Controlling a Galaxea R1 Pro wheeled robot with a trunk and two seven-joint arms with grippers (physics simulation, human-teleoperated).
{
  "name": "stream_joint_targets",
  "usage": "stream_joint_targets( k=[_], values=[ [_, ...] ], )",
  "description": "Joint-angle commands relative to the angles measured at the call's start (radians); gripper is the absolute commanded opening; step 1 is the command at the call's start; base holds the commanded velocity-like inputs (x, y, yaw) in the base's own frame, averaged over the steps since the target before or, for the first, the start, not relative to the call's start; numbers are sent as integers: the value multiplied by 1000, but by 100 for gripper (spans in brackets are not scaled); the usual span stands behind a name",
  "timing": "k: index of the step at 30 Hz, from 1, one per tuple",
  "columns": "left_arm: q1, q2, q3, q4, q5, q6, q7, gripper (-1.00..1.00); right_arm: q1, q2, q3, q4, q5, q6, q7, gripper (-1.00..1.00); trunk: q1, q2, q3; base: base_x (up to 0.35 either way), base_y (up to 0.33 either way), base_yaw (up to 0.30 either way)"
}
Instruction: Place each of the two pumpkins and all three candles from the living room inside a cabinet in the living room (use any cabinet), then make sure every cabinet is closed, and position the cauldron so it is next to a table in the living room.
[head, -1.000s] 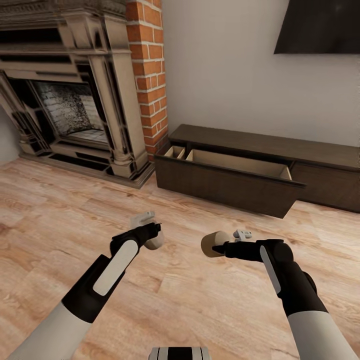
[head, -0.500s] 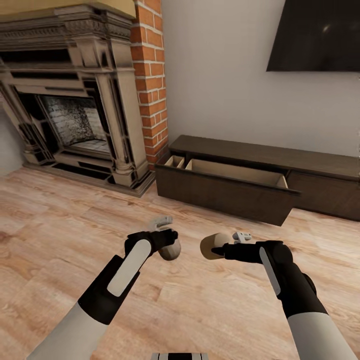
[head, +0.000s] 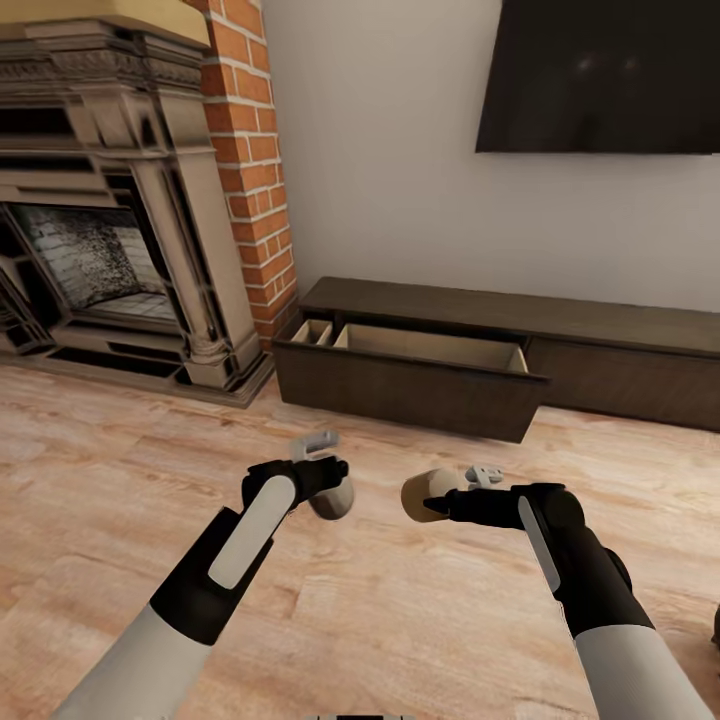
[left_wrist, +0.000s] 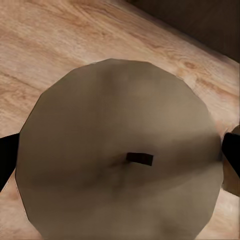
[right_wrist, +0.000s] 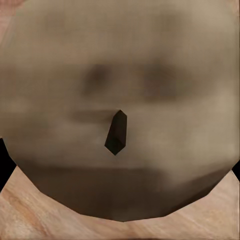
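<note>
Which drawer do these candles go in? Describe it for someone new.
Below the wall TV, right of the brick fireplace, runs the long dark cabinet. Its left drawer is pulled out, showing pale beige insides; the front to its right sits flush.

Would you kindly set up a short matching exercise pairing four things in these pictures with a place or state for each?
Things:
1. left gripper
2. drawer
3. television
4. fireplace

Places or states:
A. on the wall above the cabinet
B. pulled open, pale inside showing
C. left of the brick column
D. shut on a candle

Pairs: 1-D, 2-B, 3-A, 4-C
</note>
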Motion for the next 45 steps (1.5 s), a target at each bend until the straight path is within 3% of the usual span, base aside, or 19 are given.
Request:
stream_joint_targets(
  k=[1,3,8,28,45],
  values=[
    [0,2,13,0,6,-1,0,-100,0,0,0,-1,-2,0,0,-100,-4,7,3,0,0,-280],
    [0,4,39,-1,8,2,0,-100,0,0,0,-5,-4,-1,1,-100,-12,21,9,0,0,-280],
    [0,-2,52,1,7,2,0,-100,0,-1,-1,-7,-8,-2,2,-100,-31,56,25,0,0,-280],
    [0,-10,50,12,8,3,0,-100,0,0,0,0,-11,-2,2,-100,-107,196,88,0,0,-256],
    [0,-11,50,30,9,3,-2,-100,0,2,1,3,-4,-4,-4,-100,-173,315,141,0,0,-25]
  ],
)
